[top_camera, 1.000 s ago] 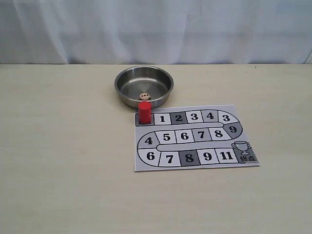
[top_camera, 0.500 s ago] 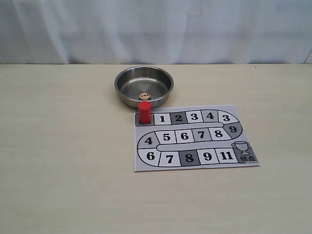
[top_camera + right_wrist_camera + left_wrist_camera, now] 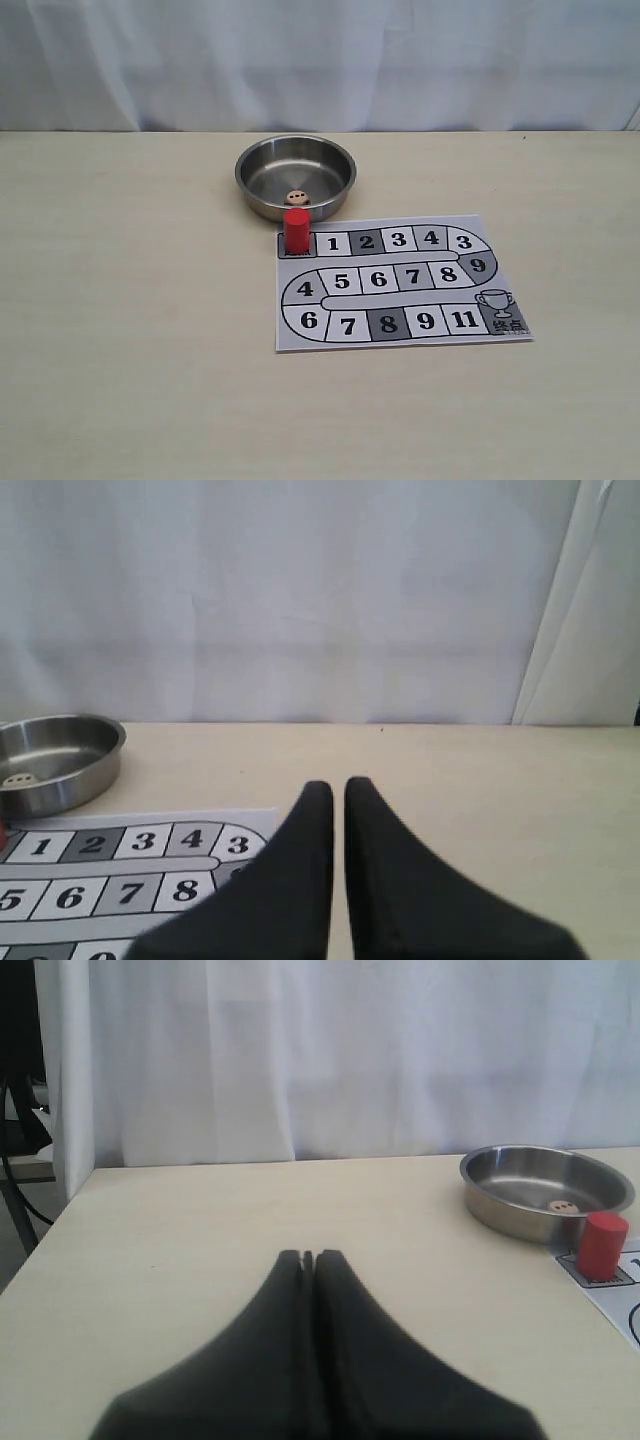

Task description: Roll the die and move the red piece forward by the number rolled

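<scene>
Die [image 3: 296, 197] sits in the bowl [image 3: 255, 203], far from left gripper [image 3: 308, 1257] and right gripper [image 3: 338, 786], both closed, empty.

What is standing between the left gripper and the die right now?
Only bare table lies between the left gripper and the bowl. The die lies inside it, so the bowl's wall blocks a level approach; come from above. The red piece stands just beside the bowl, off that line.

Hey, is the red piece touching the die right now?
Apart. The left wrist view shows the die inside the steel bowl and the red piece outside it on the game board, with the bowl's wall between them.
</scene>
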Controlling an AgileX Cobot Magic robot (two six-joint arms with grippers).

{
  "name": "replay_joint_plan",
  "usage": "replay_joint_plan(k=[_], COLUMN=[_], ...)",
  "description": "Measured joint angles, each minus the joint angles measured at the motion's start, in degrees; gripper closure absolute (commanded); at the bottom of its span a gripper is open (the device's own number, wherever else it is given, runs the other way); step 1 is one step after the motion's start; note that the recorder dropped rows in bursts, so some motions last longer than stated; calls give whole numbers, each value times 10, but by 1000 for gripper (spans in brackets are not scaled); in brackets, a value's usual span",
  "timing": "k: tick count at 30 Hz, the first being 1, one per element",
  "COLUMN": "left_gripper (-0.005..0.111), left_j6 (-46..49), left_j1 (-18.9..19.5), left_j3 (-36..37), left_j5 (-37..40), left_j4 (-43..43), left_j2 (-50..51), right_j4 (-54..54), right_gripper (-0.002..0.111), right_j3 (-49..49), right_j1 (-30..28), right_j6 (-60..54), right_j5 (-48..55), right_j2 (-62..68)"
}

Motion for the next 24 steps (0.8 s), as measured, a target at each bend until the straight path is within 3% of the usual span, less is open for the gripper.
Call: replay_joint_plan(k=[7, 12, 24], left_gripper=[107, 107, 107], left_j6=[0, 0, 0], left_j1=[0, 0, 0], left_j3=[0, 0, 0], left_j5=[0, 0, 0], left_j4=[0, 0, 0], left_j2=[0, 0, 0], right_j4=[0, 8, 21], right_gripper=[104, 104, 104], right_j3=[-2, -56, -212], right_j1=[0, 0, 0], right_j6=[0, 0, 1], right_j5=[-43, -43, 99], right_j2=[0, 0, 45])
